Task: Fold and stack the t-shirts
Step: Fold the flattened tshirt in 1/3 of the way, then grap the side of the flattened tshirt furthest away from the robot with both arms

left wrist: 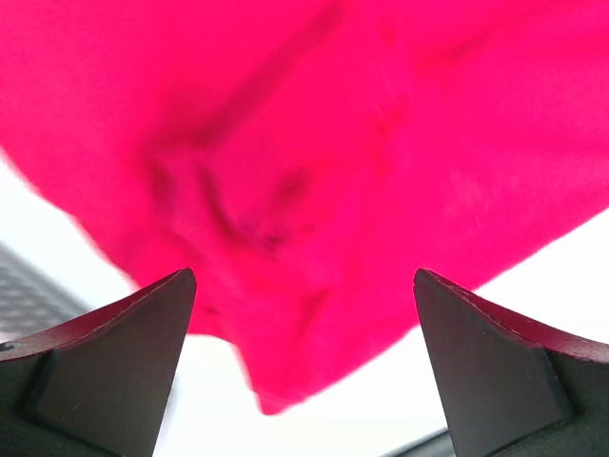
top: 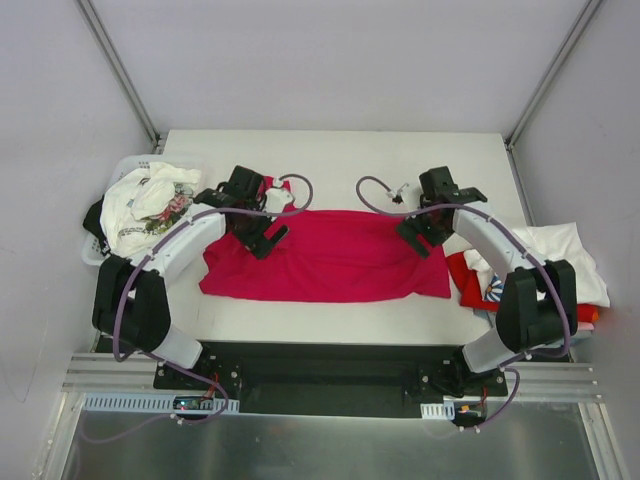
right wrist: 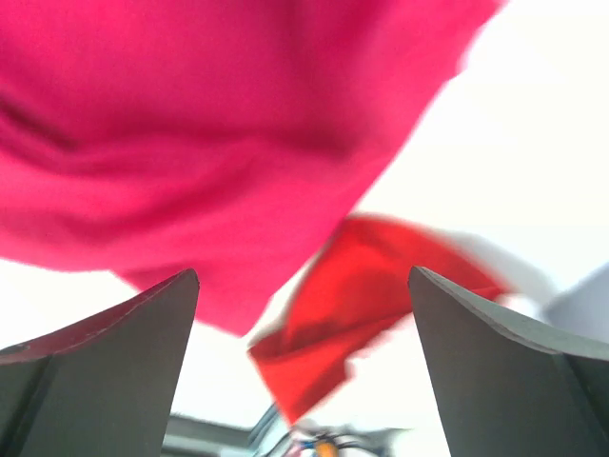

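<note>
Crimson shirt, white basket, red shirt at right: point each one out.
crimson shirt [top: 330,255], top view, middle of the spread cloth.
white basket [top: 125,165], top view, far left rim.
red shirt [top: 462,278], top view, exposed left edge.

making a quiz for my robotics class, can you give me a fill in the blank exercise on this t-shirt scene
1. The jaws of the left gripper and the right gripper both stand ____.
2. The crimson t-shirt lies spread on the ____.
3. The white basket stands on the robot's ____ side.
4. Beside the right arm, a ____ t-shirt lies over a red t-shirt.
Missing words: open; table; left; white.
</note>
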`<state>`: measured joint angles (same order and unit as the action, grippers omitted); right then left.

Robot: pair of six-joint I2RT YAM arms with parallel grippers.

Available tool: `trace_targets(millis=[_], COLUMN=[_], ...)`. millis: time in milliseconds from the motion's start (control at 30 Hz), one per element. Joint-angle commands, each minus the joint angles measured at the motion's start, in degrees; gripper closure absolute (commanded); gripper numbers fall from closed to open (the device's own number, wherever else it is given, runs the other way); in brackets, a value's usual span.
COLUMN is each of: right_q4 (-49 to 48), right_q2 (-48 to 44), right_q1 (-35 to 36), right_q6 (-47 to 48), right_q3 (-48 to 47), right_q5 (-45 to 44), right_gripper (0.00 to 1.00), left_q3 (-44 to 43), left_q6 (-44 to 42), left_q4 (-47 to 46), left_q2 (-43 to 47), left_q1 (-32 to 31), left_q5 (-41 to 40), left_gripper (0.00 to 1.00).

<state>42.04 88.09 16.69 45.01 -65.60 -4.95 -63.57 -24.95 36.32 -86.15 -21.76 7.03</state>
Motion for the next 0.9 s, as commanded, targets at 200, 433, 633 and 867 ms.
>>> trace_targets(millis=[200,433,633,867], right_q4=[-5.57,-6.97,-6.36,-4.07], right_q2=[13.65,23.16,26.77,31.43], right_q1=[-1.13,-2.8,-4.47,-5.52], right_q6=[2.1,1.83,2.44,3.15], right_q3=[-15.16,-23.25,-27.99,-32.22], right_q5=[-3.84,-1.9,-0.41,2.22], right_gripper=[0.03,0.03,0.03,0.02], left_q3=[-24.98,-40.56,-47.08,-50.86], left_q6=[-8.18,-11.61,-13.02,-13.99], left_q4=[-2.74,-2.74,-2.74,-2.65], left_q2=[-17.1,-32.83,-37.86,-40.76], left_q1=[3.73,6.9,8.22,8.84], left_q5=[-2.45,-2.55,-2.89,-2.63], left_gripper=[0.01,0.01,0.01,0.01])
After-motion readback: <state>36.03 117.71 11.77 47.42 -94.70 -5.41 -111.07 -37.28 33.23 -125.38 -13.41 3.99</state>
